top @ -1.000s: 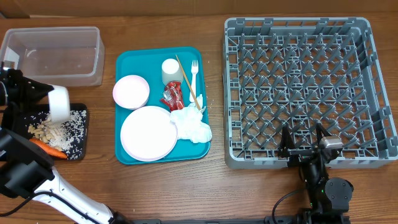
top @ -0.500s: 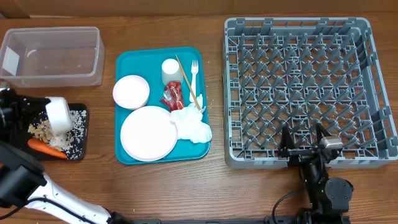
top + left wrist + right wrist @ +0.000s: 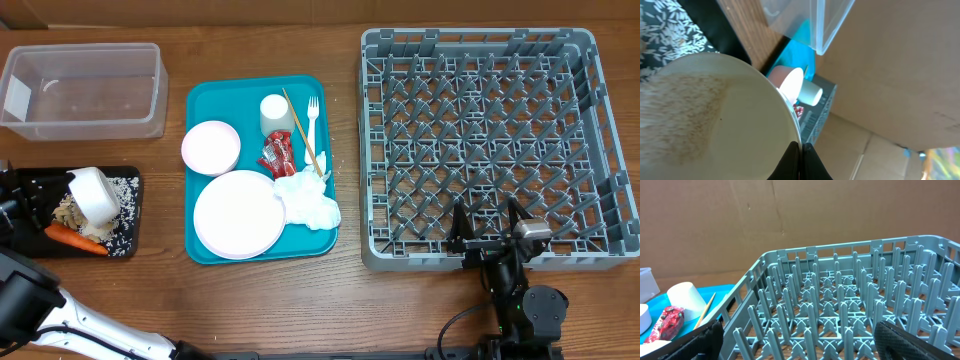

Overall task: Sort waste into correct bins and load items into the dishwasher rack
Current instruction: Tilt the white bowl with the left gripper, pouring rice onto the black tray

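My left gripper (image 3: 68, 190) (image 3: 801, 150) is shut on the rim of a small white bowl (image 3: 93, 192) (image 3: 715, 125), tilted over the black tray (image 3: 128, 228) at the far left. In that tray lie beige food scraps (image 3: 68, 212) and an orange carrot (image 3: 76, 237). The clear tub (image 3: 85, 90) stands behind it. A plate (image 3: 238, 213), another small bowl (image 3: 211, 147), cup (image 3: 275, 112), fork (image 3: 313, 125), stick (image 3: 303, 135), red wrapper (image 3: 276, 155) and napkin (image 3: 308, 200) lie together. My right gripper (image 3: 487, 232) (image 3: 800, 347) is open at the front edge of the grey rack (image 3: 490, 140).
The dishes and remaining waste sit on a flat teal tray (image 3: 200, 240) mid-table. Bare wooden table lies between the teal tray and the rack, and along the front edge. A cardboard wall stands behind the rack (image 3: 840, 305).
My left gripper has carried the bowl toward the table's front, lower over the black tray. The right arm has not moved.
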